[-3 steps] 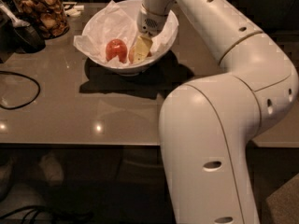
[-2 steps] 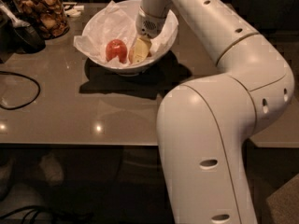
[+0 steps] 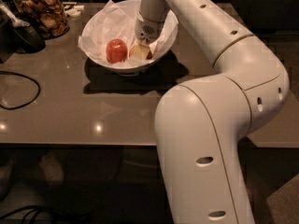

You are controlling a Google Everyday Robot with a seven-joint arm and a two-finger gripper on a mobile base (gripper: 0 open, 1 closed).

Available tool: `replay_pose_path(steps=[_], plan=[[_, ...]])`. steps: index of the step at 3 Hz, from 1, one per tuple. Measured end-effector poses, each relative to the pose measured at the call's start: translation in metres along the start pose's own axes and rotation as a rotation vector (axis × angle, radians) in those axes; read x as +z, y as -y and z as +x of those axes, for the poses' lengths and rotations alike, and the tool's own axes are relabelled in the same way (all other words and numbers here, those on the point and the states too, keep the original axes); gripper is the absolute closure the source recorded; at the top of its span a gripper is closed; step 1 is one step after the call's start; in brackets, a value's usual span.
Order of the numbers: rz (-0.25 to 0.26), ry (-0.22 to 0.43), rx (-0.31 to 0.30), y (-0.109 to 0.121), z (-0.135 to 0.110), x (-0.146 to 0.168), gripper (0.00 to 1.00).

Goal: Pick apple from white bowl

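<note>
The white bowl (image 3: 164, 40) stands on the brown table, lined with crumpled white paper. Two apples lie in it: a deep red one (image 3: 116, 50) on the left and another red one on the right. My gripper (image 3: 143, 44) reaches down into the bowl from above. Its open fingers reach down around the right apple and hide its upper part. The wrist (image 3: 150, 17) stands nearly upright over the bowl's right half.
A glass jar of brown snacks (image 3: 43, 11) stands at the back left, with a dark object (image 3: 21, 35) beside it. A black cable (image 3: 22, 88) loops on the table's left. The table's front edge (image 3: 79, 143) runs across. My arm's large links (image 3: 210, 139) fill the right side.
The gripper has moved lower, to the right apple in the bowl. The arm's big lower link has shifted very slightly left. Both apples are where they were.
</note>
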State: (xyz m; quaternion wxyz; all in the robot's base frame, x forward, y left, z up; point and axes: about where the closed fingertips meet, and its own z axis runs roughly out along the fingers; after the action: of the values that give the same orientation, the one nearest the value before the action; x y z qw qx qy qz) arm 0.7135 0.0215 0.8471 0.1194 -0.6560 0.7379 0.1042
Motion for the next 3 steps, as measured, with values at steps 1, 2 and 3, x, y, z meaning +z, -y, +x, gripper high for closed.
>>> replay_pose_path(steps=[1,2,3], plan=[[0.000,0.000,0.000,0.0000,0.0000,0.0000,0.71],[0.000,0.000,0.000,0.0000,0.0000,0.0000,0.93],[0.000,0.000,0.000,0.0001,-0.0001,0.0000,1.00]])
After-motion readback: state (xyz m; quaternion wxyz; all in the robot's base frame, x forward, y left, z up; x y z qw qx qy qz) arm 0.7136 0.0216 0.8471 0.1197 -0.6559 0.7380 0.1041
